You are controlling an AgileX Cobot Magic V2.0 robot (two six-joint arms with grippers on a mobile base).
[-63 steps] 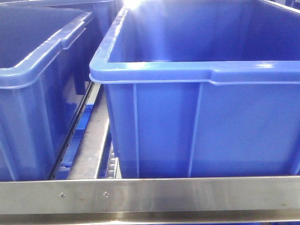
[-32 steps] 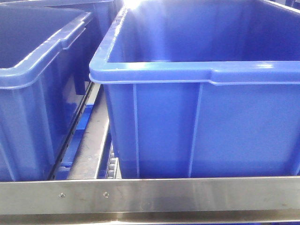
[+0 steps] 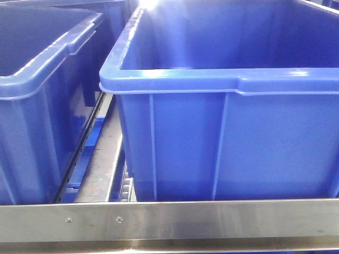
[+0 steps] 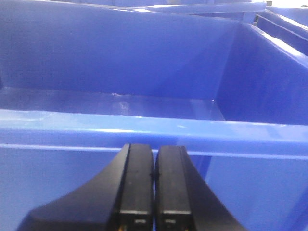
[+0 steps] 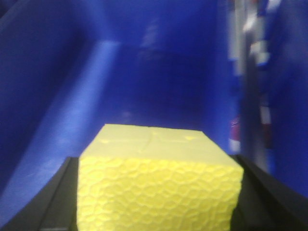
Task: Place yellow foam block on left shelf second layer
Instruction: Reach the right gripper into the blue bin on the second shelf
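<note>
In the front view the big blue plastic bin sits slightly more left than before, so the base probably creeps; the right gripper clamps the bright yellow foam block between its fingers, over blue bin walls. The left gripper is closed on nothing; placing remains.

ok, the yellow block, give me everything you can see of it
The yellow block shows only in the right wrist view. It is bright yellow and matte, with a honeycomb-like pitted texture on the near face and a smoother top bearing a faint crease and a few small dents. Edges look soft and rounded. It sits level between the two dark fingers of the right gripper, which flank it on both sides. Behind it are blurred blue bin walls. Its underside is out of view.
</note>
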